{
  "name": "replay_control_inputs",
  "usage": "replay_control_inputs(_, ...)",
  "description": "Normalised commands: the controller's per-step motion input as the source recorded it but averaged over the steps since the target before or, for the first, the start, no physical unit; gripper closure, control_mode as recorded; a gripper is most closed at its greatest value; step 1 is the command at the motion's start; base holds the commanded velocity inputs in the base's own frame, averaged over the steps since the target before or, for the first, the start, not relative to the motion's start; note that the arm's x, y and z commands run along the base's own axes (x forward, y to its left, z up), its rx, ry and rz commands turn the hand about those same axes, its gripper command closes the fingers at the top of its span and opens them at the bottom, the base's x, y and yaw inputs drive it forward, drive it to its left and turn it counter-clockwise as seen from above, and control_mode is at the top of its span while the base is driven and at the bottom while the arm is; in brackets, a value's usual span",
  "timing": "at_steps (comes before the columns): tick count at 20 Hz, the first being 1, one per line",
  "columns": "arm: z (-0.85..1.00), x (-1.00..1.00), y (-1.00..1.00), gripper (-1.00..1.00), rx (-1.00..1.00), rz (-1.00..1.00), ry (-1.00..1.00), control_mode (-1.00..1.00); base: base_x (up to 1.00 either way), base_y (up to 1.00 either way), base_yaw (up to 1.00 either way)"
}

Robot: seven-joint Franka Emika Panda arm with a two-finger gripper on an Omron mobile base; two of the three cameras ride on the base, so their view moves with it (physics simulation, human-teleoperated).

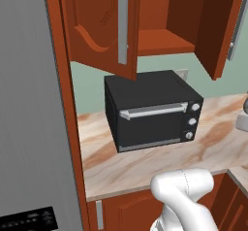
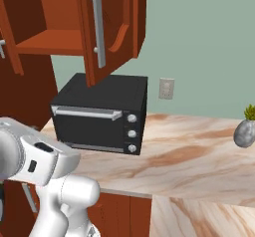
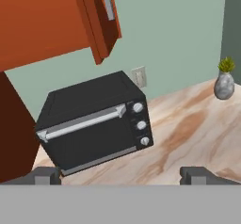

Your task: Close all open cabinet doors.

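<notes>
Tool [image 3: 120, 175] spread wide, empty; cabinet doors [image 1: 104, 28] apparently both ajar.

A marble-patterned beige and brown countertop [image 1: 145, 169] carries a black boxy toaster oven [image 1: 154, 109] with a silver bar handle, standing against the wall, and well apart, a small grey rounded vase [image 2: 244, 133] holding a green plant.

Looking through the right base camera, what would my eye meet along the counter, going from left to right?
Black toaster oven → wall outlet → grey vase with a green plant.
</notes>
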Motion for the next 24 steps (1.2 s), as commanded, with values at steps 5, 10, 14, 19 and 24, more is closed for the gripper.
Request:
replay_control_inputs(5, -0.01, 0.43, -0.6, -1.0, 0.08, 0.11, 0.09, -1.0, 0.0, 0.0, 0.0)
replay_control_inputs(10, 0.16, 0.47, -0.56, -1.0, 0.04, 0.24, -0.04, -1.0, 0.0, 0.0, 0.0)
replay_control_inputs(14, 0.24, 0.54, -0.47, -1.0, 0.05, 0.27, -0.08, -1.0, 0.0, 0.0, 0.0)
replay_control_inputs(19, 0.29, 0.61, -0.28, -1.0, 0.05, 0.23, -0.08, -1.0, 0.0, 0.0, 0.0)
replay_control_inputs(24, 0.23, 0.61, -0.05, -1.0, 0.01, 0.15, -0.05, -1.0, 0.0, 0.0, 0.0)
